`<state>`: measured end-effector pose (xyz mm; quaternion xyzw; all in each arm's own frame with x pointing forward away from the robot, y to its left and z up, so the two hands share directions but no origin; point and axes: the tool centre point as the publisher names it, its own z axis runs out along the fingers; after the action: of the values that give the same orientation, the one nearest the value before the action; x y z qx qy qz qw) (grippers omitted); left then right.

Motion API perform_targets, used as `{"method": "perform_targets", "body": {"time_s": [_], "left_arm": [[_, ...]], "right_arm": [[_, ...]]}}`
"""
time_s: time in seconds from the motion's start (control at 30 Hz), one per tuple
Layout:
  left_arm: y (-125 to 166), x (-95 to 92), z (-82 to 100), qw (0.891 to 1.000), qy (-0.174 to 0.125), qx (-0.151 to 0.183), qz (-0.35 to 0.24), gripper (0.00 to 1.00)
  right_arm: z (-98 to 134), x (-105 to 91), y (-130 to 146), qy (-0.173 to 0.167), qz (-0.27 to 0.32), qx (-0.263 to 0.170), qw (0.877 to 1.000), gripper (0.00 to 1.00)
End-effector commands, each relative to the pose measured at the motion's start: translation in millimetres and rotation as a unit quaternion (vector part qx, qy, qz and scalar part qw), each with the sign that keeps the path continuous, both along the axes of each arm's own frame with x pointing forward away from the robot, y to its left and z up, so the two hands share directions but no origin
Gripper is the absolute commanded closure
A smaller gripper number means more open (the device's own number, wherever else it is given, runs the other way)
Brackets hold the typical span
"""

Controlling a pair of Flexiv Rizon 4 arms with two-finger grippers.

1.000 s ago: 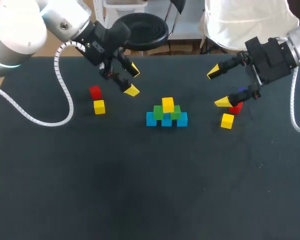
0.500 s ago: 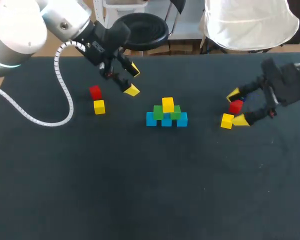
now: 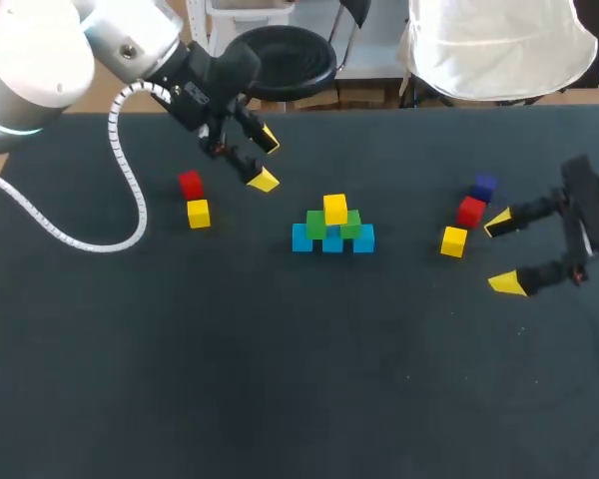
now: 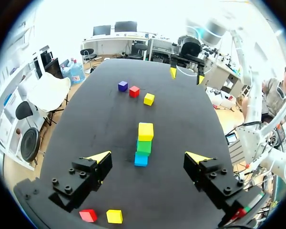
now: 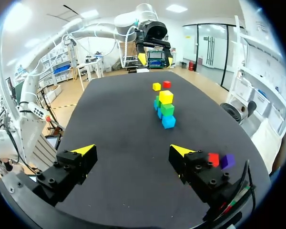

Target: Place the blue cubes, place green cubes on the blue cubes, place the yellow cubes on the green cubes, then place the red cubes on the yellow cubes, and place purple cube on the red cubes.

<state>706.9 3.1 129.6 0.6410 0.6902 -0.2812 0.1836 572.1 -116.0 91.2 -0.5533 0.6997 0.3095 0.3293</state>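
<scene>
In the middle of the table stands a pyramid: a row of blue cubes (image 3: 332,240), green cubes (image 3: 321,225) on them, one yellow cube (image 3: 335,208) on top. To its left lie a red cube (image 3: 190,184) and a yellow cube (image 3: 198,213). My left gripper (image 3: 266,160) hangs open just right of that pair, holding nothing. On the right lie a purple cube (image 3: 484,187), a red cube (image 3: 470,211) and a yellow cube (image 3: 454,240). My right gripper (image 3: 502,253) is open and empty, right of that yellow cube. In the right wrist view the red cube (image 5: 213,159) and purple cube (image 5: 227,161) lie beside its finger.
The black table (image 3: 280,379) is bare across its near half. From the left wrist view the pyramid (image 4: 144,145) stands ahead of my open left gripper (image 4: 148,157), with the right gripper (image 4: 186,74) far behind it.
My right gripper has swung from over the red and purple cubes down toward the near right, uncovering them. The left arm and all cubes have stayed put.
</scene>
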Motion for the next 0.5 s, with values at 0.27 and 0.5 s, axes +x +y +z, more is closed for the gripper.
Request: {"method": "perform_targets", "body": {"time_s": [0.27, 0.5], "left_arm": [[0.8, -0.7, -0.5, 1.000, -0.001, -0.001, 0.000, 0.00], [0.8, -0.7, -0.5, 1.000, -0.001, -0.001, 0.000, 0.00]], "right_arm": [[-3.1, -1.0, 2.9, -0.011, 0.011, -0.008, 1.000, 0.00], [-44.6, 27.6, -17.4, 0.035, -0.006, 0.027, 0.999, 0.00]]}}
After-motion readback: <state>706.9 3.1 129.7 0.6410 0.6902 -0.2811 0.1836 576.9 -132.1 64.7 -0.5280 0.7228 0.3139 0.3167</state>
